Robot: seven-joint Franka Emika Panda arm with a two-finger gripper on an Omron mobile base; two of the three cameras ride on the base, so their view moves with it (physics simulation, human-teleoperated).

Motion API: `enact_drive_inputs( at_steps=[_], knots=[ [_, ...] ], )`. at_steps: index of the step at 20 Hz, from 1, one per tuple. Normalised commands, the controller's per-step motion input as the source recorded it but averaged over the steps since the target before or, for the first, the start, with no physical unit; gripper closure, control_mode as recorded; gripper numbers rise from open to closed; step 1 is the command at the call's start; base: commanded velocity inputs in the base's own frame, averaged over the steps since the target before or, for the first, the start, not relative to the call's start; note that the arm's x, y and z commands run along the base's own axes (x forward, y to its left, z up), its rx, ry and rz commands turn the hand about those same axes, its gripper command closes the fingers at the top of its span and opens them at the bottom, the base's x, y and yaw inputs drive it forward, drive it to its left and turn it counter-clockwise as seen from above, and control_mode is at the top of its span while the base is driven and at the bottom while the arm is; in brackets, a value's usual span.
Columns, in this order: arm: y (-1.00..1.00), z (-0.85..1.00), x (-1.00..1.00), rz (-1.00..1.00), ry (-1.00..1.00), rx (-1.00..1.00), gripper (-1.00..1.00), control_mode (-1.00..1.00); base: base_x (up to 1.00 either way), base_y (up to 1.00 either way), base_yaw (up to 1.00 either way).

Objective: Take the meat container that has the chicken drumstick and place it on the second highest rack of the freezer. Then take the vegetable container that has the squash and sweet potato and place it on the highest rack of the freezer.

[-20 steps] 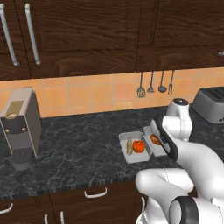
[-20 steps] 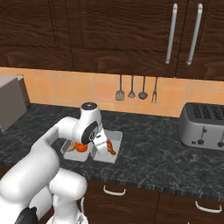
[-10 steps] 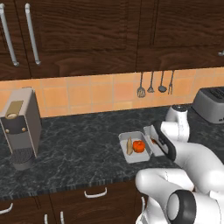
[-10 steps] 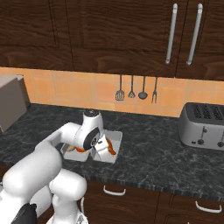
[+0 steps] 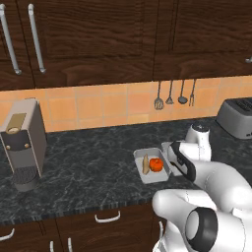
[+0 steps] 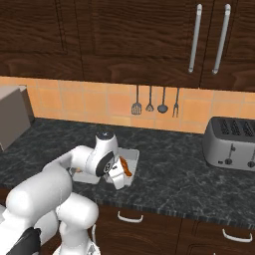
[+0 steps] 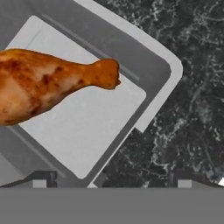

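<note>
Partly cut off, chicken drumstick (image 7: 48, 85) overruns frame edge.

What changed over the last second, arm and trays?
The arm has lowered toward the meat container, bringing the open gripper down at the container's rim, beside the chicken drumstick. Nothing gripped yet. Both containers, the squash and sweet potato stayed put.
</note>
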Motion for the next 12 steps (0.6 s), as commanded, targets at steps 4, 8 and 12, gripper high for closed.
enact_drive_inputs(
  at_steps=[4,8,12],
  knots=[
    [0.0,-0.25,0.0,0.0,0.0,0.0,-1.0,-1.0,0.0,0.0,0.0],
    [0.0,-0.17,0.13,-0.03,0.0,0.0,-1.0,-1.0,0.0,0.0,0.0],
    [0.0,-0.12,0.32,-0.06,0.0,0.0,-1.0,-1.0,0.0,0.0,0.0]
  ],
)
